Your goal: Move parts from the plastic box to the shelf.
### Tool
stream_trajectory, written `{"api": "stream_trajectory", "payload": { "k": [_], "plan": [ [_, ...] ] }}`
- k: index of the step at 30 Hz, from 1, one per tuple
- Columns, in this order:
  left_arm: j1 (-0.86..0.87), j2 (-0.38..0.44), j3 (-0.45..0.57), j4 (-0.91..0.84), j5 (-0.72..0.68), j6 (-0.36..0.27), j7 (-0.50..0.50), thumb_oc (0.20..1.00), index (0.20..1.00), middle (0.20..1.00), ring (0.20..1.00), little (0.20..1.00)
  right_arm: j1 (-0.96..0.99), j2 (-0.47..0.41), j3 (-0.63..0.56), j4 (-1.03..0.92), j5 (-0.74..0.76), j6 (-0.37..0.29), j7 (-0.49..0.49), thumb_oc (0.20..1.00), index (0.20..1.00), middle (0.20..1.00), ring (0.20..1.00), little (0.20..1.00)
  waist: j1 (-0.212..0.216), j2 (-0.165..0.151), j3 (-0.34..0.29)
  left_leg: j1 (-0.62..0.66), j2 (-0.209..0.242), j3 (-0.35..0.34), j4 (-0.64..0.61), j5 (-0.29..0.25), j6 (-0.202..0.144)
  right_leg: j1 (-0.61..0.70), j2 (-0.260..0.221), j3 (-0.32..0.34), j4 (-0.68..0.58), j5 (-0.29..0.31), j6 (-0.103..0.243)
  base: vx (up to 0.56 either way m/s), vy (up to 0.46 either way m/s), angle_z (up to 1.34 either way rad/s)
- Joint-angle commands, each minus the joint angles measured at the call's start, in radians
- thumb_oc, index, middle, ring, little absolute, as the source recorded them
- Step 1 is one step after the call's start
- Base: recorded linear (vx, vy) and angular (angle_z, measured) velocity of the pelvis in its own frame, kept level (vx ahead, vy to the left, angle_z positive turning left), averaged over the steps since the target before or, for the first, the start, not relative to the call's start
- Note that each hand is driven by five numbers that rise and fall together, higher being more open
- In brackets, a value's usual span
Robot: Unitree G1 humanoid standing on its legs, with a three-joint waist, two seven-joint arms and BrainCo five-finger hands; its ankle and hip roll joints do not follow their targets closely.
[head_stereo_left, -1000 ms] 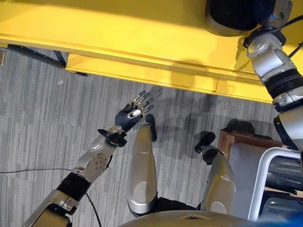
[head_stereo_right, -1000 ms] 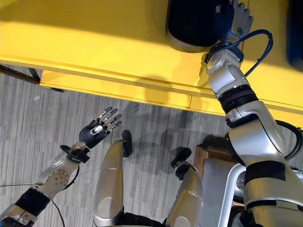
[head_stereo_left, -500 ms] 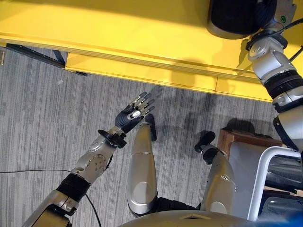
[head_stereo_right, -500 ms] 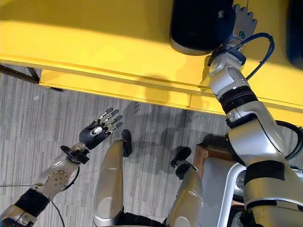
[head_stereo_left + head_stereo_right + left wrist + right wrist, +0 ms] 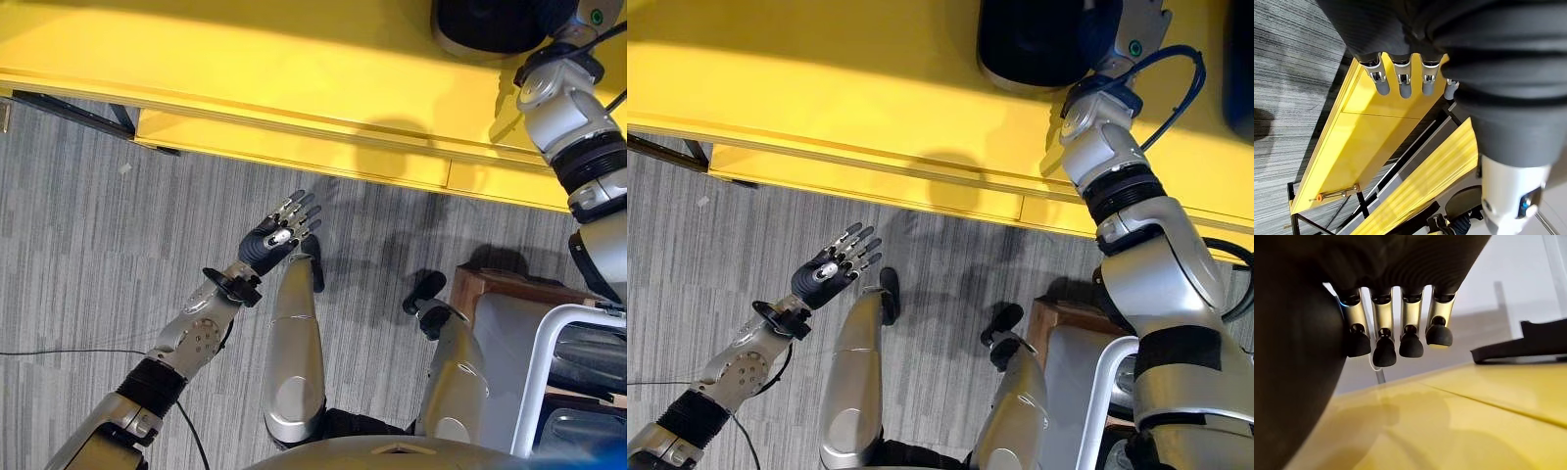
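One dark rounded part [image 5: 1034,44] rests on the yellow shelf [image 5: 823,88], and the right hand [image 5: 1144,20] is at its side, with the fingers [image 5: 1385,340] curled beside the part's dark surface. The left hand [image 5: 277,233] hangs over the grey floor [image 5: 78,245], fingers straight and spread, empty. A second dark part [image 5: 1528,340] lies further along the shelf.

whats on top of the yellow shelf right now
A large dark rounded part sits on the yellow shelf, with the right hand against its side. The hand's fingers are curled beside the part's dark surface. Another dark object shows at the edge.
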Motion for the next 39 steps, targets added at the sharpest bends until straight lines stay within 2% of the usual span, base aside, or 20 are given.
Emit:
{"api": "stream_trajectory", "payload": {
  "k": [1,9,10,20,27,29,33,35,39],
  "plan": [
    [-0.001,0.01,-0.033,-0.073,-0.013,-0.005,-0.021,1.0,1.0,1.0,1.0,1.0,-0.121,-0.11,0.031,-0.047,-0.035,-0.013,-0.041,0.2,0.2,0.2,0.2,0.2,0.031,0.039,-0.035,0.039,-0.048,-0.006,-0.142,0.032,-0.004,-0.025,-0.008,-0.039,0.268,-0.185,0.039,0.03,-0.015,0.09],
    [0.003,0.004,-0.025,-0.081,-0.029,0.011,-0.025,1.0,1.0,1.0,1.0,1.0,-0.131,-0.108,0.025,-0.036,0.004,-0.008,-0.006,0.2,0.2,0.2,0.2,0.2,0.026,0.047,-0.035,0.051,-0.045,-0.002,-0.139,0.029,-0.012,-0.023,-0.015,-0.034,0.28,-0.198,0.034,0.01,-0.002,0.01],
    [-0.003,0.001,-0.027,-0.08,-0.029,0.013,-0.021,1.0,1.0,1.0,1.0,1.0,-0.124,-0.103,0.021,-0.034,0.004,-0.013,-0.011,1.0,1.0,1.0,1.0,1.0,0.025,0.047,-0.035,0.05,-0.043,-0.003,-0.136,0.029,-0.013,-0.025,-0.017,-0.033,0.282,-0.198,0.034,0.0,0.0,0.0],
    [-0.026,-0.004,-0.034,-0.072,-0.045,0.029,-0.018,1.0,1.0,1.0,1.0,1.0,-0.118,-0.082,0.002,-0.011,0.034,-0.001,-0.017,1.0,1.0,1.0,1.0,1.0,0.022,0.053,-0.035,0.055,-0.046,0.0,-0.142,0.031,-0.015,-0.027,-0.018,-0.026,0.285,-0.202,0.034,0.0,0.0,-0.01],
    [-0.032,-0.012,-0.032,-0.066,-0.051,0.029,-0.013,1.0,1.0,1.0,1.0,1.0,-0.11,-0.073,-0.004,-0.006,0.02,-0.018,-0.04,1.0,1.0,1.0,1.0,1.0,0.018,0.058,-0.035,0.061,-0.048,0.003,-0.148,0.034,-0.015,-0.026,-0.018,-0.02,0.283,-0.202,0.036,0.0,0.0,0.0],
    [-0.028,-0.013,-0.028,-0.065,-0.052,0.035,-0.021,1.0,1.0,1.0,1.0,1.0,-0.105,-0.071,-0.015,-0.012,0.032,-0.048,-0.054,1.0,1.0,1.0,1.0,1.0,0.017,0.059,-0.035,0.075,-0.047,0.006,-0.154,0.035,-0.016,-0.014,-0.017,-0.017,0.277,-0.202,0.038,0.0,0.0,0.0],
    [-0.024,-0.016,-0.023,-0.069,-0.051,0.041,-0.014,1.0,1.0,1.0,1.0,1.0,-0.092,-0.072,-0.03,-0.034,0.047,-0.048,-0.019,1.0,1.0,1.0,1.0,1.0,0.015,0.059,-0.035,0.096,-0.049,0.011,-0.164,0.036,-0.016,0.001,-0.017,-0.015,0.268,-0.2,0.042,0.0,0.0,0.0],
    [-0.02,-0.024,-0.019,-0.07,-0.041,0.045,-0.01,1.0,1.0,1.0,1.0,1.0,-0.064,-0.062,-0.05,-0.044,0.186,-0.057,0.007,1.0,1.0,1.0,1.0,1.0,0.012,0.057,-0.035,0.119,-0.05,0.018,-0.176,0.039,-0.017,0.02,-0.014,-0.012,0.257,-0.202,0.043,0.0,-0.016,-0.04],
    [-0.019,-0.028,-0.014,-0.069,-0.041,0.048,-0.007,1.0,1.0,1.0,1.0,1.0,-0.027,-0.045,-0.088,-0.051,0.324,-0.077,0.045,1.0,1.0,1.0,1.0,1.0,0.008,0.056,-0.035,0.14,-0.051,0.025,-0.187,0.041,-0.018,0.036,-0.012,-0.008,0.246,-0.201,0.044,0.0,-0.004,-0.01]
  ]
}}
